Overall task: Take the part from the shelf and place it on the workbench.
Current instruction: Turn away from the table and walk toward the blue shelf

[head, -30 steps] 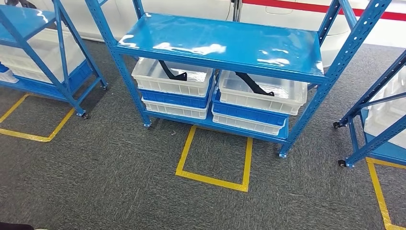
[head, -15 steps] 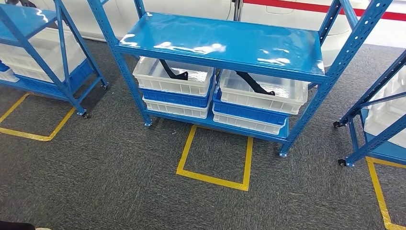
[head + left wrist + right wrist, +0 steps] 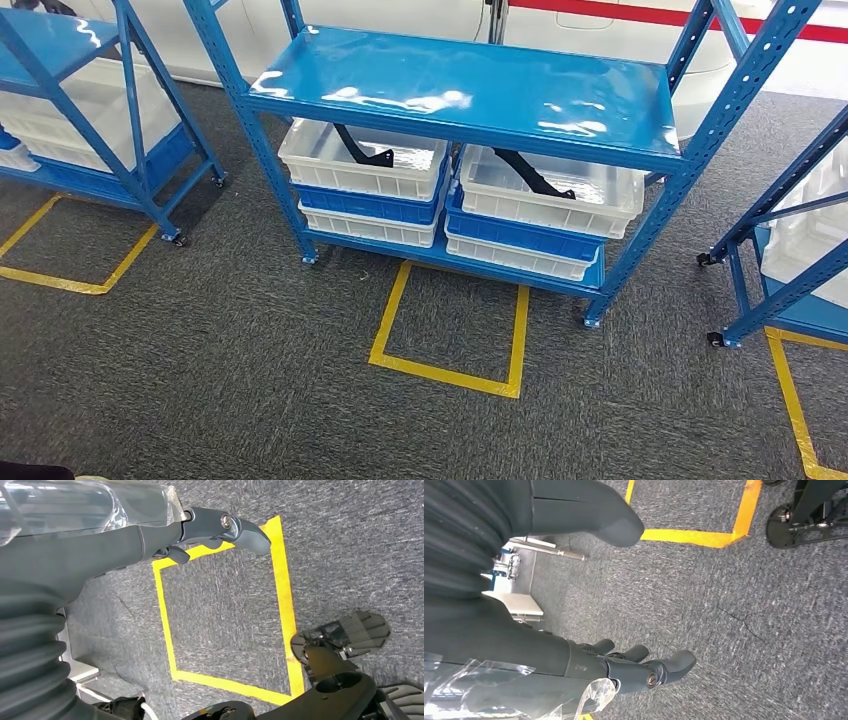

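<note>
Seen from the head view: a blue metal shelf (image 3: 470, 85) on castors, standing on grey carpet (image 3: 250, 380) behind a square of yellow floor tape (image 3: 448, 335). On the lower tier, side by side, two white bins stacked on blue ones: a left white bin (image 3: 362, 160) near the shelf's left upright, a right white bin (image 3: 548, 190) near the right upright. In each, one dark, bent, elongated part: the left part (image 3: 362, 146) leaning toward the bin's back wall, the right part (image 3: 532, 174) lying slantwise. No part in either hand, no workbench in sight, so both parts lodged on the shelf. Left hand (image 3: 220, 530), in its wrist view, hanging over the taped square, fingers loosely extended and apart, nothing between them. Right hand (image 3: 644, 667), in its wrist view, hanging over bare carpet, fingers slightly spread, likewise holding nothing. Judged stage: facing the shelf with arms down, fitting either an approach for a pick or a return for another part. A pick would call for closing in on the lower tier, reaching under the top board's front edge and down into a bin. Hard to make out: upper ends of both parts hidden under the top board, exact shape unclear; neighbouring shelves cut off at both edges; clear film over both wrists blurring the backs of the hands.
</note>
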`<state>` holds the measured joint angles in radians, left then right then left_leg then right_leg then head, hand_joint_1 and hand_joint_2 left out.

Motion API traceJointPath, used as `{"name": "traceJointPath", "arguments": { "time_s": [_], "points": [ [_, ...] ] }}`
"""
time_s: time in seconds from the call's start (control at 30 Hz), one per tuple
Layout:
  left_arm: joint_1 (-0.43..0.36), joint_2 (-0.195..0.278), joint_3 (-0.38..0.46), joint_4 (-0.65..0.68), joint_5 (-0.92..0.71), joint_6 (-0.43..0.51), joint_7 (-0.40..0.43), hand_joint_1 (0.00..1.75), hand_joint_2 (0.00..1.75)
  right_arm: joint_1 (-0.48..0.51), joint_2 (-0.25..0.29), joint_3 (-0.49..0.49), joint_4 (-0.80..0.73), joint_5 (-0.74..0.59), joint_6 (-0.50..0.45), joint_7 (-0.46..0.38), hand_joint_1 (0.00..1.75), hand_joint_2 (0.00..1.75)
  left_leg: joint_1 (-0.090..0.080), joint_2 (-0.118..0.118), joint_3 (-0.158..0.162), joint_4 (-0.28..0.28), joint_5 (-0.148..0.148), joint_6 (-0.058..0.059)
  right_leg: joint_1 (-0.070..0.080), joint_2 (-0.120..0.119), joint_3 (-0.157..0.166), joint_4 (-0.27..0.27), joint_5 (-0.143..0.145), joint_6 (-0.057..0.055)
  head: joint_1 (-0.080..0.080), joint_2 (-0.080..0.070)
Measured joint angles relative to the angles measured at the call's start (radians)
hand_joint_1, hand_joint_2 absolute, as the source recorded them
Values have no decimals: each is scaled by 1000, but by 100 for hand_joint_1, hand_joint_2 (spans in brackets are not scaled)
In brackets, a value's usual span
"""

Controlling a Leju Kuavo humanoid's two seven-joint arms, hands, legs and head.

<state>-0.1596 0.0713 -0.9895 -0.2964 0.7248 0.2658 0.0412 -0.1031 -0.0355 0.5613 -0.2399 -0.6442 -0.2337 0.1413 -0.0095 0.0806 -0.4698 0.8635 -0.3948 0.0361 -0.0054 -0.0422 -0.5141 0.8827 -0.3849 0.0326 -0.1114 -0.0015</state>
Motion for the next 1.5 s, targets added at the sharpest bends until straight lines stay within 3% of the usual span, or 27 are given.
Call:
{"name": "traceJointPath", "arguments": {
  "time_s": [0.27,0.4,0.47,0.53,0.57,0.6,0.63,0.67,0.73,0.8,0.83,0.87,0.9,0.97,1.0,1.03,1.07,1.1,1.13,1.17,1.23,1.27,1.33,1.37,1.43,1.5],
  "points": [
    [4,4,0,0,9,1,-6,0,175,0,5,2,0,-7,-3,-5,0,0,-5,0,-3,7,-6,9,-6,-1,1,0,1,5,0,0],
    [4,6,0,0,10,1,-6,0,175,-2,6,4,0,-7,-3,-5,0,0,1,0,-1,-1,1,22,-5,2,-1,2,-3,17,0,0],
    [2,6,0,0,10,1,-8,0,175,-1,5,5,0,-7,-4,-5,0,0,11,2,3,-10,8,30,-5,19,-31,71,-48,24,2,0],
    [1,6,0,0,10,1,-9,0,175,3,4,6,0,-8,-4,-5,0,0,13,6,3,-11,9,33,-10,34,-101,220,-120,30,3,0],
    [1,6,0,0,10,1,-9,0,175,4,4,7,1,-8,-4,-5,0,0,14,8,3,-10,9,32,-13,36,-135,289,-144,33,3,0],
    [2,6,0,0,10,1,-9,0,175,5,4,8,1,-8,-4,-5,0,0,15,10,3,-10,8,31,-16,36,-155,326,-149,37,3,0],
    [2,6,-1,0,10,1,-9,0,175,6,4,9,1,-9,-4,-4,0,0,18,13,5,-10,7,29,-20,34,-154,319,-133,40,3,0],
    [3,6,-1,0,10,0,-9,0,175,6,4,9,1,-10,-4,-4,0,0,21,17,8,-9,5,25,-22,30,-130,269,-100,42,3,0],
    [3,6,-1,0,10,-1,-8,0,175,5,4,10,1,-12,-4,-4,0,0,23,26,17,-7,-3,11,-23,-17,-52,110,-27,44,4,0],
    [5,7,-1,0,10,0,-8,0,175,0,4,10,1,-13,-5,-3,0,0,19,40,25,-7,-10,-6,-16,-55,-9,16,2,34,4,0],
    [5,8,-1,0,11,0,-8,0,175,-1,4,10,1,-13,-5,-3,0,0,17,52,29,-8,-12,-13,-11,-54,-8,6,1,26,5,0],
    [5,7,-2,0,11,0,-8,0,175,-2,4,11,1,-13,-5,-3,0,0,18,66,32,-11,-13,-20,-10,-37,-10,5,2,15,5,0],
    [3,7,-2,0,10,-1,-8,0,175,-3,4,11,1,-12,-6,-3,0,0,21,65,35,-9,-19,-27,-11,-22,-11,3,4,7,5,0],
    [1,7,-3,0,10,-1,-8,0,175,-5,4,11,1,-12,-6,-3,0,0,27,13,16,45,-61,-36,-16,4,-10,-2,9,-7,6,0],
    [2,7,-3,0,10,-1,-8,0,175,-7,4,11,1,-12,-6,-3,0,0,30,-26,-13,110,-98,-39,-17,16,-10,-3,11,-12,6,0],
    [5,8,-4,0,10,-1,-8,0,175,-9,5,11,1,-10,-5,-2,0,44,30,-54,-53,194,-137,-40,-17,28,-12,-3,12,-15,6,0],
    [9,8,-6,0,10,-1,-8,0,175,-10,5,13,1,-8,-3,-2,0,87,30,-66,-94,275,-167,-41,-17,41,-12,-3,13,-17,6,0],
    [12,8,-7,0,10,-1,-8,0,175,-9,6,15,1,-6,-2,-1,0,131,30,-71,-122,327,-179,-42,-16,55,-12,-3,13,-18,6,0],
    [13,8,-9,0,10,-1,-8,0,175,-7,6,17,1,-3,-1,0,0,175,30,-73,-132,336,-169,-41,-16,66,-11,-3,13,-18,6,0],
    [14,8,-11,0,10,-1,-8,0,175,-5,6,19,1,-3,0,2,0,131,30,-73,-119,297,-139,-40,-17,76,-10,-3,14,-17,6,0],
    [9,8,-15,0,10,-2,-8,0,175,-4,7,21,1,-2,0,7,0,44,30,-80,-51,137,-61,-35,-18,90,-7,-2,14,-12,5,0],
    [7,8,-16,0,10,-3,-8,0,175,-4,7,22,1,-2,-1,11,0,44,29,-85,-21,67,-33,-32,-17,96,-7,-1,14,-7,5,0],
    [3,8,-18,0,10,-6,-8,0,175,-5,6,25,1,-4,-3,18,0,131,27,-92,3,3,-10,-26,-14,103,-10,0,10,1,6,0],
    [3,7,-18,0,11,-8,-7,0,175,-5,5,26,1,-4,-4,20,0,175,26,-91,2,2,-7,-24,-13,104,-11,1,9,-7,6,0],
    [4,7,-19,0,12,-12,-6,0,175,-3,3,28,1,-6,-4,22,0,175,24,-91,0,1,-3,-22,-13,102,-13,1,9,-33,6,0],
    [4,8,-19,0,12,-13,-6,0,175,-2,3,32,1,-8,-1,23,0,175,19,-91,-1,2,-2,-17,-14,101,-14,0,14,-44,6,0]
  ]
}}
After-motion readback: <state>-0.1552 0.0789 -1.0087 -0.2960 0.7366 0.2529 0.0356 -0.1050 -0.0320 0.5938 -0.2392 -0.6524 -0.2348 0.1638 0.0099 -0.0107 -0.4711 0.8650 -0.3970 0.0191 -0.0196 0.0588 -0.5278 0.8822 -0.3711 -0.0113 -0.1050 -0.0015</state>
